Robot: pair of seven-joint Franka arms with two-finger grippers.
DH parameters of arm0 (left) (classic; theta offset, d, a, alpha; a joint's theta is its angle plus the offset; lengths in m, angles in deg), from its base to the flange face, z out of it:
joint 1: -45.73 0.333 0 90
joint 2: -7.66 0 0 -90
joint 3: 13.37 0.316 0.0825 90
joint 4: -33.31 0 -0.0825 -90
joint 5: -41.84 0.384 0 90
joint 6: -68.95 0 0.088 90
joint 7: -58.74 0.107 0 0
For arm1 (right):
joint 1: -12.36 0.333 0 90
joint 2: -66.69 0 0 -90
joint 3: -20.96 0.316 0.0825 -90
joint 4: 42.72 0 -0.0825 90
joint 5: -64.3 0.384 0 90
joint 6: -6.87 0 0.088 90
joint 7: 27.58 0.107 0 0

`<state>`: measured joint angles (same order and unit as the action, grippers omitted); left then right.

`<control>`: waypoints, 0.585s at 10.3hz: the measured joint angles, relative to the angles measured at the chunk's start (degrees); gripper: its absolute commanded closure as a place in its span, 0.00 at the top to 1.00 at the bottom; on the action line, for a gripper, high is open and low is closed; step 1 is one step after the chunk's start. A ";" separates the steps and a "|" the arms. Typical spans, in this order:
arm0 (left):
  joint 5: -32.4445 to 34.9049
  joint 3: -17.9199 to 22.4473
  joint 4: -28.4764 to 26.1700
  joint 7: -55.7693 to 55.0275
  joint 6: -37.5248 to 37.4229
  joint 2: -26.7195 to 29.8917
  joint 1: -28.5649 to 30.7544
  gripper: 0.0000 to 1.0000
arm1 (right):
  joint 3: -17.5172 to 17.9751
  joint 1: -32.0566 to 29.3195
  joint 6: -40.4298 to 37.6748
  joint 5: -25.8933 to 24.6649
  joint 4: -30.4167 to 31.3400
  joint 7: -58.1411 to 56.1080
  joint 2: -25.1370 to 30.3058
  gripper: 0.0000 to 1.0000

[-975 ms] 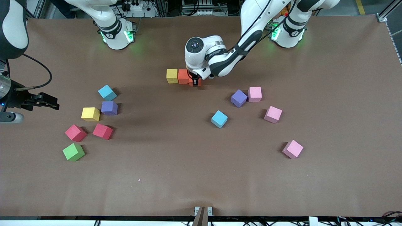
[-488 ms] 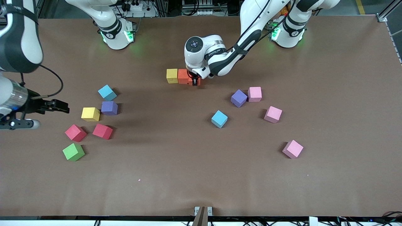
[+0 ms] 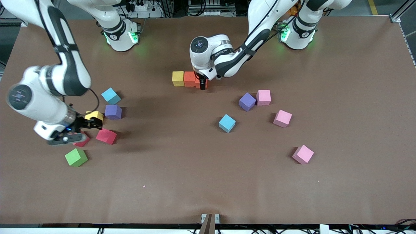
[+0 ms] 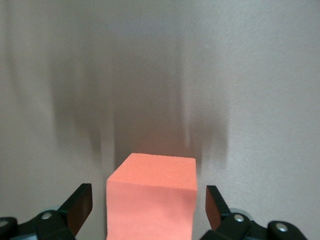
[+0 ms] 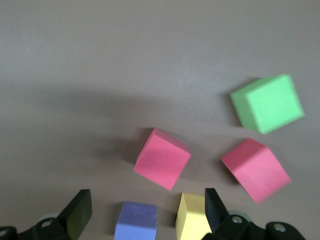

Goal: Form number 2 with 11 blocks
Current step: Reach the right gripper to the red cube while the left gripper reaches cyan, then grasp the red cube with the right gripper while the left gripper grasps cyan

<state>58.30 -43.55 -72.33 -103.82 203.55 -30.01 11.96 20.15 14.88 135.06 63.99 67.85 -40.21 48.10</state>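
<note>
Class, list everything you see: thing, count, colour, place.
row of blocks: three, yellow, orange, orange, touching, farthest from the front camera
loose blocks toward the right arm's end: six, light blue, purple, yellow, red, red, green
loose blocks toward the left arm's end: five, purple, light blue, pink, pink, pink
table: one, brown, under everything
left gripper: jaws open around the end orange block
right gripper: jaws open over the loose red blocks

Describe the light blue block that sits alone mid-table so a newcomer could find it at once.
Start from the row of yellow and orange blocks under the left gripper. Nearer the front camera, toward the left arm's end, a light blue block sits alone. The other light blue block lies by the right arm's cluster.
</note>
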 measured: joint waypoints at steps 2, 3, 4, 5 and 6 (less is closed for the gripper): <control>0.00 -0.10 0.47 0.18 -3.43 2.90 0.18 1.00 | 0.31 0.71 2.49 0.00 0.10 -2.91 -3.16 1.00; 0.00 -0.15 0.59 0.83 -5.13 4.60 0.47 1.00 | 0.40 0.98 3.46 0.05 0.10 -3.63 -4.34 1.00; 0.00 -0.15 0.60 1.76 -6.35 6.09 1.10 1.00 | 0.38 1.01 4.13 0.90 0.11 -3.51 -5.23 1.00; 0.02 -0.13 0.62 2.85 -7.19 7.36 2.40 1.00 | 0.20 0.78 4.20 2.29 0.12 -3.49 -5.95 1.00; 0.12 -0.11 0.62 4.33 -7.81 8.37 4.45 1.00 | 0.09 0.13 4.32 3.49 0.16 -2.98 -6.75 1.00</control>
<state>58.42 -43.66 -71.71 -99.49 195.75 -21.64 16.41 20.24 15.01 139.38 67.48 68.00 -43.18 41.35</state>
